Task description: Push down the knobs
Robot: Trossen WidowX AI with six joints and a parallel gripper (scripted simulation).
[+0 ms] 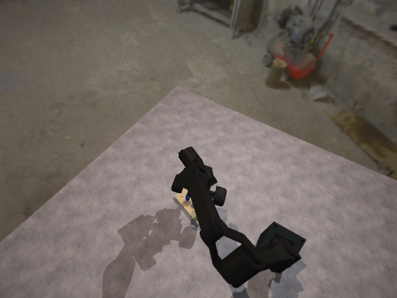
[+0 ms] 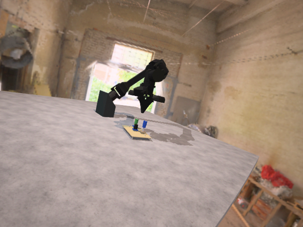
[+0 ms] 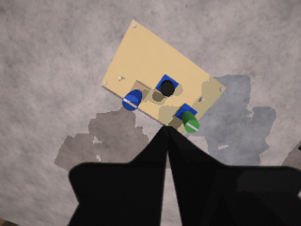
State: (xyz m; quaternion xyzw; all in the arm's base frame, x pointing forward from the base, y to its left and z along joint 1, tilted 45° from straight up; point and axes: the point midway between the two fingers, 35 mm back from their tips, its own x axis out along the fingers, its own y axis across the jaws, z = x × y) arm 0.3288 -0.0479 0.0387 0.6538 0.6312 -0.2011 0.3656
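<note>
Evidently, the fingers are closed together, gripping nothing above the board.

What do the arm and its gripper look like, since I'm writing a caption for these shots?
The matte black arm has chunky, angular links, one with an open cut-out, on a dark blue-grey, block-shaped base. The black gripper has wide, round-cornered blocks and tapering fingers ending in narrow tips. I can make out no cables or markings.

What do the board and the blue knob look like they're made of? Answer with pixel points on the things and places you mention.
Board [image 2: 134, 133] [image 3: 150, 54]: perhaps fibreboard or laminate, matte, going by its flat, even tan face.
Blue knob [image 1: 187, 197] [image 2: 145, 124] [image 3: 132, 101]: likely plastic, smooth, from its solid colour; metal isn't ruled out.
</note>
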